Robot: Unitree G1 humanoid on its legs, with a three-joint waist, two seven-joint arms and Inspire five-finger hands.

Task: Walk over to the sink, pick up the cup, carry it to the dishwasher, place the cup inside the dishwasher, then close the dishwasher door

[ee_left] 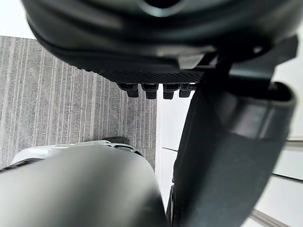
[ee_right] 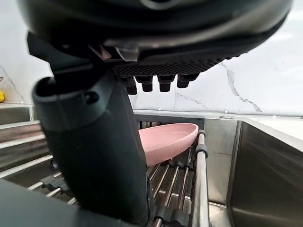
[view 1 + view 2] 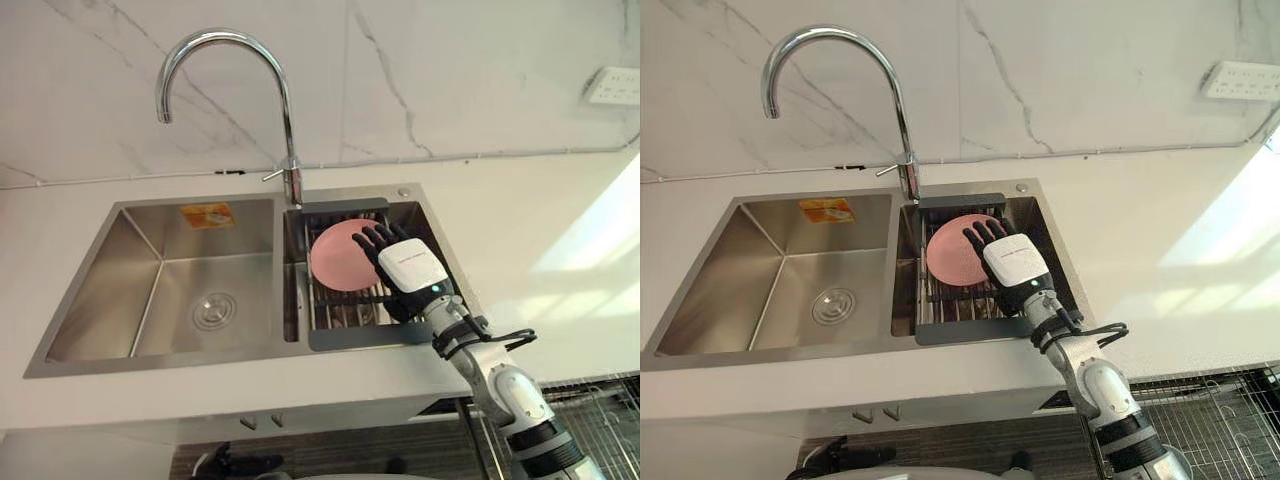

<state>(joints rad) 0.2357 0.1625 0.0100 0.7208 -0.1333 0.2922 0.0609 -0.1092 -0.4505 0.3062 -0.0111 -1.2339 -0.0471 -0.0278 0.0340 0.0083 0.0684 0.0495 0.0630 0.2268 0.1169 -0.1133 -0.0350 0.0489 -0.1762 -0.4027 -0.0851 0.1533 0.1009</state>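
The pink dish (image 3: pixel 338 258) is round, shallow and plain, more a saucer than a cup; it rests empty and tilted on the dark barred rack (image 3: pixel 345 310); the rack spans the smaller basin at the three o'clock end of the steel sink (image 3: pixel 130 250).

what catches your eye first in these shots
The pink dish stands out, lying on a dark rack in the right basin of the steel sink. The right robot hand is just above it, fingers straight. Behind them, a tall curved chrome tap rises between the two basins.
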